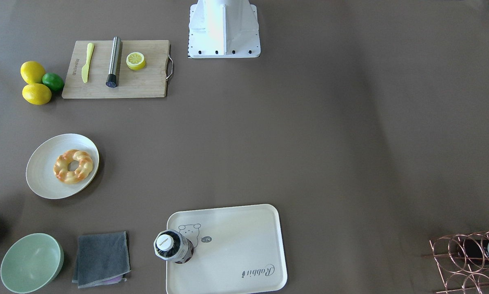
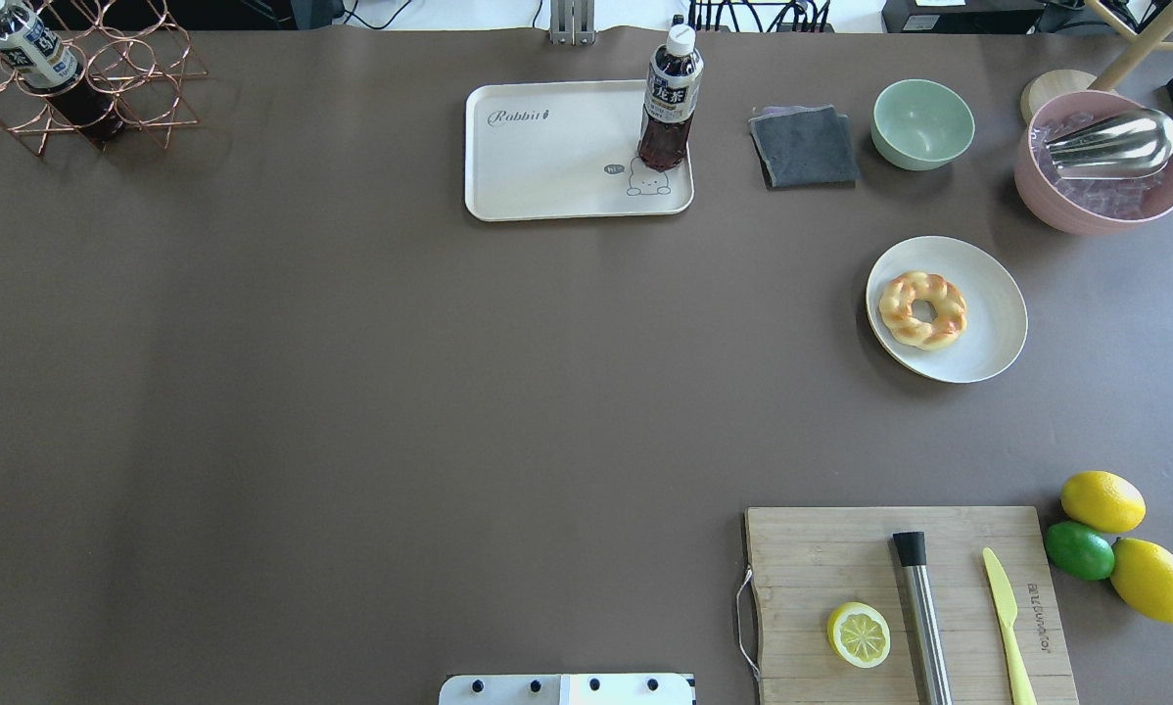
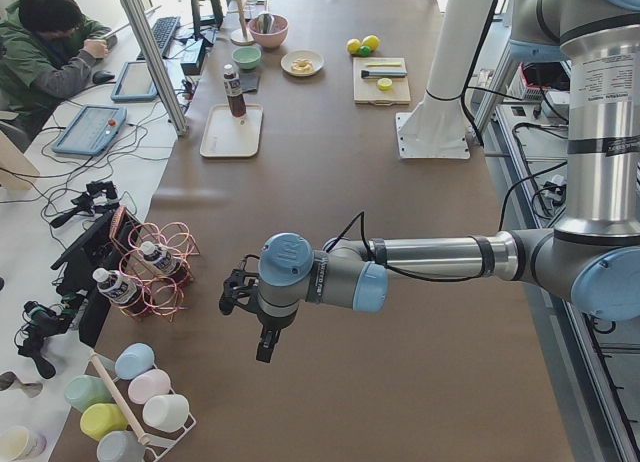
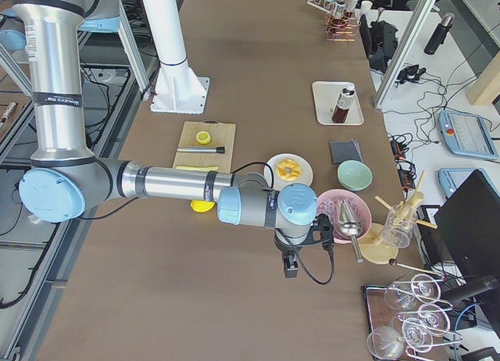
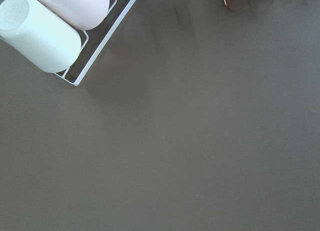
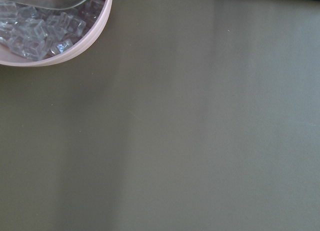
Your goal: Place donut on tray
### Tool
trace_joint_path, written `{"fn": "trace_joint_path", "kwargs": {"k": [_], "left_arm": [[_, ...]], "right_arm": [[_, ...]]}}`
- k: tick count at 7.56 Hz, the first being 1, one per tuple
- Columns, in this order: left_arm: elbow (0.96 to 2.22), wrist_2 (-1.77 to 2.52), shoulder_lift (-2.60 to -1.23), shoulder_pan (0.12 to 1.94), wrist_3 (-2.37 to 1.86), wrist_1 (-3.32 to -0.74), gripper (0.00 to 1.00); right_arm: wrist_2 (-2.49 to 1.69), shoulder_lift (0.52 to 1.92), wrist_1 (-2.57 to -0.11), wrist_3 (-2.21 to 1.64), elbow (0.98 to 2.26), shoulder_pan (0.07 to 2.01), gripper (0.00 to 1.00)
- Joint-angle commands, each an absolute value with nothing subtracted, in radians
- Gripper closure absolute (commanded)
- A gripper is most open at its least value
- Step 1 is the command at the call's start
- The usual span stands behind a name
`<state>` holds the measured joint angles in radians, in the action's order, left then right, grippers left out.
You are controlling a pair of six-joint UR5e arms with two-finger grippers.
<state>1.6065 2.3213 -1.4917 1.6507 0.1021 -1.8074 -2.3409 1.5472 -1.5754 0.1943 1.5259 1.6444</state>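
Donut on plate, well apart from tray; left gripper and right gripper both far off, open and empty; risk: carry path clips bottle on tray's corner, tipping it.

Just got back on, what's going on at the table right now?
Nothing is being handled yet. The donut lies on the round plate, and the tray holds only a bottle at its bear-drawing corner. The left gripper hangs over one table end, the right gripper by the pink bowl at the other; both are open.
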Motion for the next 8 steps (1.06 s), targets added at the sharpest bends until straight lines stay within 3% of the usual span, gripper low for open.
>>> {"fn": "trace_joint_path", "kwargs": {"k": [1,8], "left_arm": [[1.609,2.330,-1.490,1.634,0.098,-1.818,0.02],[1.630,2.336,-1.535,1.597,0.098,-1.893,0.02]], "right_arm": [[-2.341,1.546,-1.575,0.189,1.525,1.644,0.00],[-2.415,1.539,-1.554,0.106,1.603,1.613,0.00]]}}
